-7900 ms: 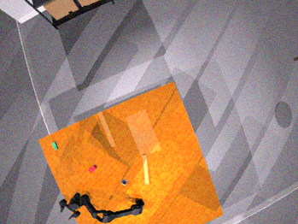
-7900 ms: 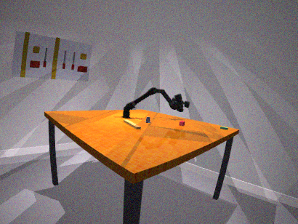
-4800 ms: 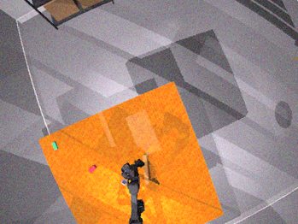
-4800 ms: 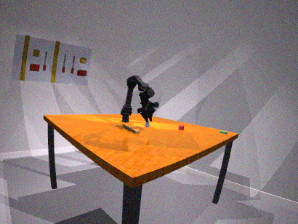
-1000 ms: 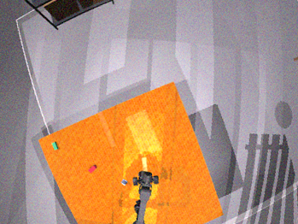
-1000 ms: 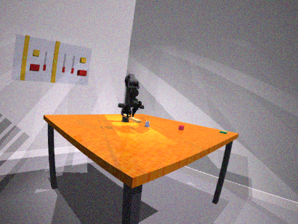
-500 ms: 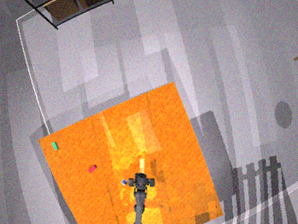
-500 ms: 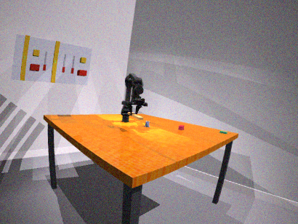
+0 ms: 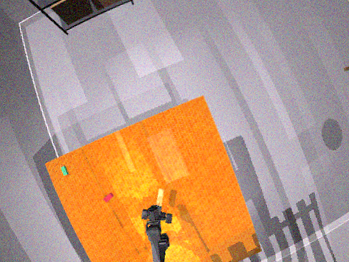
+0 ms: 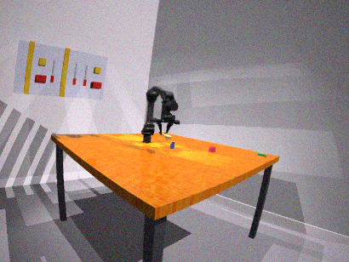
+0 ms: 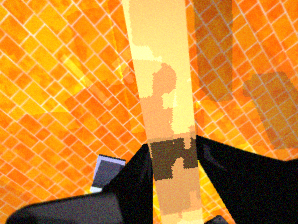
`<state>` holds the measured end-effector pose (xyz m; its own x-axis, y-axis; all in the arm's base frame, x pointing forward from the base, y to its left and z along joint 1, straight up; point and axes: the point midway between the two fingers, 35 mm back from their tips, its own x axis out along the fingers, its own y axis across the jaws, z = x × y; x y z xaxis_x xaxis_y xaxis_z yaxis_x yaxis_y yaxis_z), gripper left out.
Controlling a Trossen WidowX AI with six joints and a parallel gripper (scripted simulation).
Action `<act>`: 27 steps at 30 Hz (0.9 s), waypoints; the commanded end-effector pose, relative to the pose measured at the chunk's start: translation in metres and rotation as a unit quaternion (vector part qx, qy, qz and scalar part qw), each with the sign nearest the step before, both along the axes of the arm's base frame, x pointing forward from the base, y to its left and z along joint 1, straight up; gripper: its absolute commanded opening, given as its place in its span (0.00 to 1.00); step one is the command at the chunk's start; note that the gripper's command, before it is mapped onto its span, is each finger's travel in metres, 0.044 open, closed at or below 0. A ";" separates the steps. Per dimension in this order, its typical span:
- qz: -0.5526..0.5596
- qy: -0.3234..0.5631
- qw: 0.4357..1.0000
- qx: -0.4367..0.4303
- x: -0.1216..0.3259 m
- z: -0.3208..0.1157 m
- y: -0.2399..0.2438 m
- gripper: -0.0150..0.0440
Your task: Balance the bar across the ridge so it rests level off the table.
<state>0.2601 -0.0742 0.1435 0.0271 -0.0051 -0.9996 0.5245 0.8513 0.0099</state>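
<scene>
The pale wooden bar is held between the fingertips of my gripper, which is shut on it. A dark band on the bar lies between the fingers. The bar is above the table, with its shadow apart from it to the right in the top view and the wrist view. The small blue-grey ridge stands on the table, to the left of the bar and partly behind the left finger in the wrist view. In the top view the arm hides the ridge.
A red block sits on the orange table, left of the gripper in the top view. A flat green block lies near the table's far left corner there.
</scene>
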 end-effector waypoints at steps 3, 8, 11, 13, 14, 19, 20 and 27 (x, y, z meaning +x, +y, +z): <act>-0.031 0.001 1.000 0.001 -0.003 0.000 0.022 0.25; -0.060 0.001 0.998 0.002 -0.006 0.000 0.041 0.25; -0.077 0.001 0.997 0.003 -0.009 0.000 0.053 0.25; -0.089 0.001 0.996 0.004 -0.010 0.000 0.060 0.25; -0.095 0.001 0.995 0.004 -0.011 0.000 0.064 0.25; -0.125 0.001 0.992 0.006 -0.017 0.000 0.083 0.25; -0.130 0.002 0.991 0.006 -0.018 0.000 0.087 0.25; -0.172 0.002 0.985 0.009 -0.028 -0.001 0.112 0.25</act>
